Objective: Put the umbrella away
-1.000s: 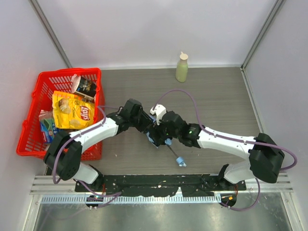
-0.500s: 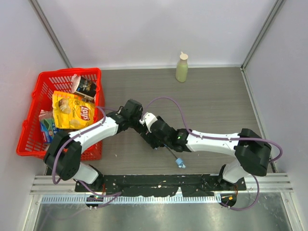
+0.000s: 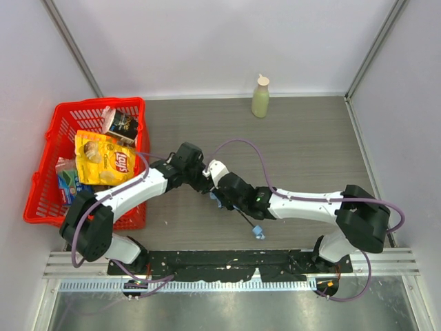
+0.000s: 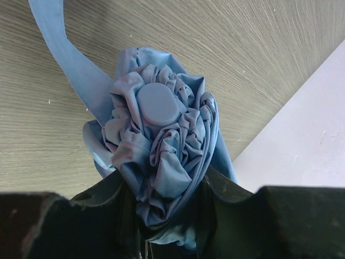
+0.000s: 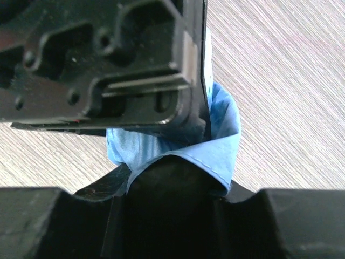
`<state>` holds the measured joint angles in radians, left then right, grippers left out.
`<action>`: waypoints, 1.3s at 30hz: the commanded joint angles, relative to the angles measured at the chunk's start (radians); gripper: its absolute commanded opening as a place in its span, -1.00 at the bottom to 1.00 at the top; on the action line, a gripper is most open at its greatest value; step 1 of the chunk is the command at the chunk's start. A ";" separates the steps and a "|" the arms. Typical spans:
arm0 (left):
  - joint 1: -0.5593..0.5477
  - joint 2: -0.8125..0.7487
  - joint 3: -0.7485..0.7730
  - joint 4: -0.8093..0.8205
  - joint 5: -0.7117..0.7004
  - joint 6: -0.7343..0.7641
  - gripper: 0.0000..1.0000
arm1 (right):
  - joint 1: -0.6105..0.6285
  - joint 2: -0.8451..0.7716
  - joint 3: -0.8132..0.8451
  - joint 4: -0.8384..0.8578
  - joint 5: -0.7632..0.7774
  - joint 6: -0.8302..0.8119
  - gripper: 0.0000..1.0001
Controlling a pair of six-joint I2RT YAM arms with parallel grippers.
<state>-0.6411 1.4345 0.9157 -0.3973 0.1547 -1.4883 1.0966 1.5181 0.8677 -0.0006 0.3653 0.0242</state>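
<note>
The right gripper (image 5: 172,181), wide open a moment ago, now pinches the umbrella (image 4: 161,151) right beside the left gripper (image 4: 161,189) that holds it, so both can tidy it up.

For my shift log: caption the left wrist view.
Left gripper grips the bunched sky-blue umbrella, round cap toward camera, strap trailing over the table.

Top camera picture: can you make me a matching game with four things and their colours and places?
Things:
1. umbrella
2. bottle
3. basket
4. chip bag

Colours and places:
A. red, at the left side of the table
B. sky blue, bunched up in the middle
C. yellow, lying in the basket
D. pale green, standing at the far edge

Pairs: 1-B, 2-D, 3-A, 4-C
</note>
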 commanded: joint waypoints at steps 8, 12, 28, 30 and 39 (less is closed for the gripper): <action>-0.035 -0.055 0.104 0.089 -0.016 0.215 0.06 | -0.110 -0.248 -0.167 0.229 -0.267 0.099 -0.98; -0.037 -0.063 0.109 0.077 -0.056 0.281 0.24 | -0.161 -0.332 -0.194 0.235 -0.351 0.105 -0.98; -0.088 -0.048 0.183 0.001 -0.182 0.333 0.75 | -0.227 -0.414 -0.122 0.162 -0.469 0.095 -0.98; -0.086 -0.030 0.181 0.028 -0.159 0.316 0.88 | -0.228 -0.408 -0.115 0.168 -0.482 0.103 -0.98; -0.089 0.014 0.135 0.198 -0.032 0.215 0.67 | -0.228 -0.375 -0.108 0.238 -0.510 0.171 -0.98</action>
<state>-0.7277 1.4582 1.0916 -0.3470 0.0708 -1.2068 0.8650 1.1400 0.6949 0.0807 -0.0963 0.1429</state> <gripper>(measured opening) 0.877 0.420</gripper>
